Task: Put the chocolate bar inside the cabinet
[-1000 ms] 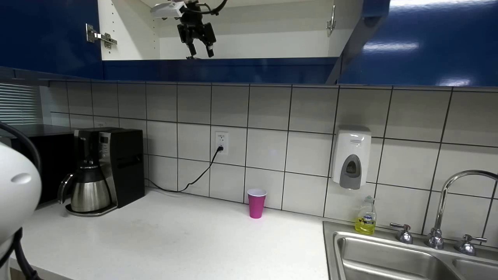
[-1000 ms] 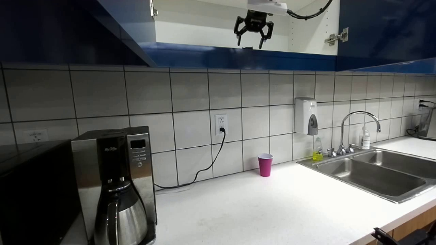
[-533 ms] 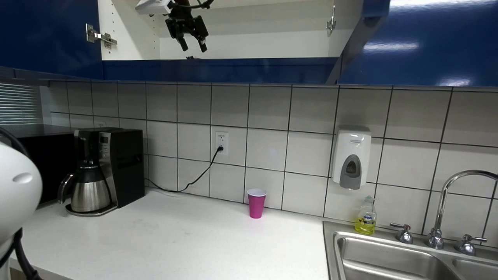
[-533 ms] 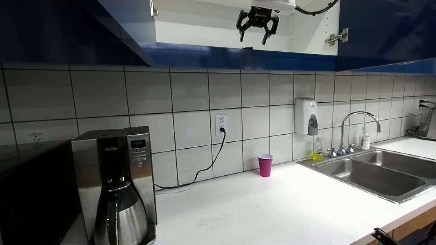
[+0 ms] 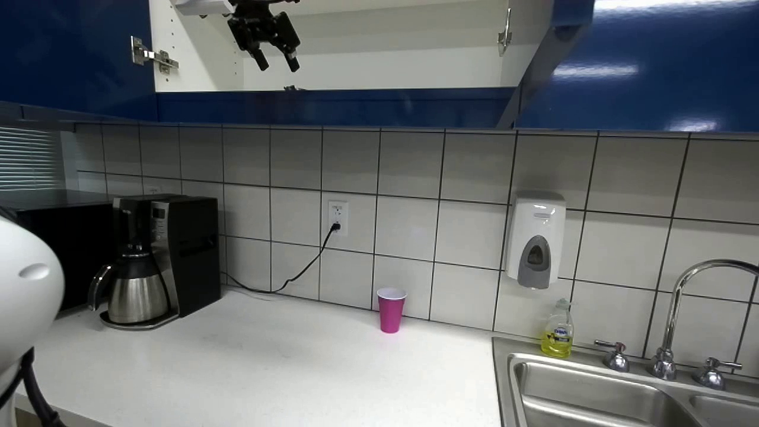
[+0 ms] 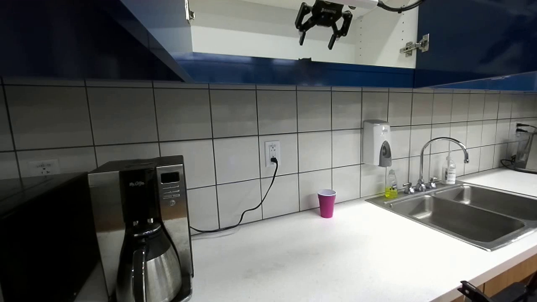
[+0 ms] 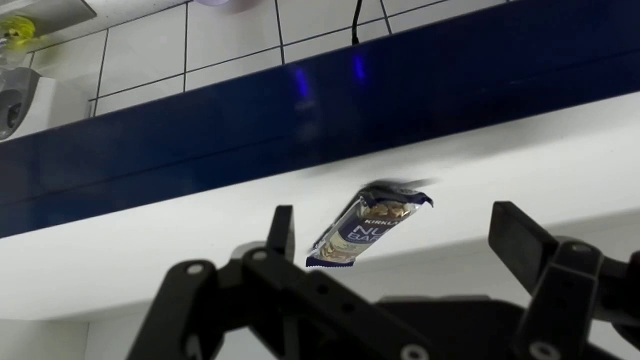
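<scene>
Both exterior views: gripper [image 6: 316, 42] hangs at the open cabinet [image 6: 260, 71], fingers spread, tips above the blue front edge; pink cup [image 6: 326, 205] stands upright on the white counter [image 6: 293, 260] near the tiled wall [image 6: 235, 113], coffee maker [image 6: 142, 193] well apart from it. Wrist view: chocolate bar [image 7: 365, 230], wrapper printed BAR, is inside the cabinet, lying slantwise on its pale floor just behind that blue edge; shows between the two spread fingers, apart from both, can't tell how far below the tips.
</scene>
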Tool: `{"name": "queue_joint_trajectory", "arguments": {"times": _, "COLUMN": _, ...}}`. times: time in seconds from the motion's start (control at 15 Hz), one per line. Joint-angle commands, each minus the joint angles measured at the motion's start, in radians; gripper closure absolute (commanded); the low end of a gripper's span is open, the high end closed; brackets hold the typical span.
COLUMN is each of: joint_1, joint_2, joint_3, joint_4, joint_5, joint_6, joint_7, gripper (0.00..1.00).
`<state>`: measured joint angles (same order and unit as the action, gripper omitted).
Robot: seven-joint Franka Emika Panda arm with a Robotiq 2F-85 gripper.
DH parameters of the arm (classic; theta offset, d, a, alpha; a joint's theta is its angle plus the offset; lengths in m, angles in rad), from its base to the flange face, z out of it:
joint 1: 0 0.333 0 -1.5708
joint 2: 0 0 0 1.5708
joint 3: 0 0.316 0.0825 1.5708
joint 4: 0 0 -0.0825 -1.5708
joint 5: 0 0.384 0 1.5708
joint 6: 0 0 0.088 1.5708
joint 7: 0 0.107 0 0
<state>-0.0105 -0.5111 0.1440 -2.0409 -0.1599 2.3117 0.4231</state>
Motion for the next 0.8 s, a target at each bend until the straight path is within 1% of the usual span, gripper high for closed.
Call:
{"name": "queue_joint_trajectory", "arguments": {"times": 0.0, "joint_1": -0.02, "joint_2": -0.106, "joint_3": 0.028, "joint_4": -0.119, "joint_5": -0.009, "joint_6": 0.057, "joint_7": 0.002, "gripper": 0.0}}
{"name": "queue_joint_trajectory", "arguments": {"times": 0.07, "joint_1": -0.02, "joint_2": -0.128, "joint_3": 0.03, "joint_4": -0.146, "joint_5": -0.007, "joint_6": 0.066, "joint_7": -0.003, "gripper": 0.0}}
{"name": "queue_joint_trajectory", "arguments": {"times": 0.13, "joint_1": -0.007, "joint_2": -0.18, "joint_3": 0.024, "joint_4": -0.171, "joint_5": 0.007, "joint_6": 0.038, "joint_7": -0.026, "gripper": 0.0}}
{"name": "queue_joint_trajectory", "arguments": {"times": 0.2, "joint_1": -0.004, "joint_2": -0.205, "joint_3": 0.023, "joint_4": -0.195, "joint_5": 0.012, "joint_6": 0.034, "joint_7": -0.034, "gripper": 0.0}}
{"name": "queue_joint_trajectory", "arguments": {"times": 0.47, "joint_1": 0.0, "joint_2": -0.314, "joint_3": 0.013, "joint_4": -0.308, "joint_5": 0.022, "joint_6": 0.043, "joint_7": -0.071, "gripper": 0.0}}
{"name": "queue_joint_trajectory", "arguments": {"times": 0.6, "joint_1": 0.011, "joint_2": -0.359, "joint_3": 0.0, "joint_4": -0.365, "joint_5": 0.035, "joint_6": 0.029, "joint_7": -0.1, "gripper": 0.0}}
{"name": "queue_joint_trajectory", "arguments": {"times": 0.73, "joint_1": 0.013, "joint_2": -0.377, "joint_3": -0.013, "joint_4": -0.421, "joint_5": 0.048, "joint_6": 0.046, "joint_7": -0.128, "gripper": 0.0}}
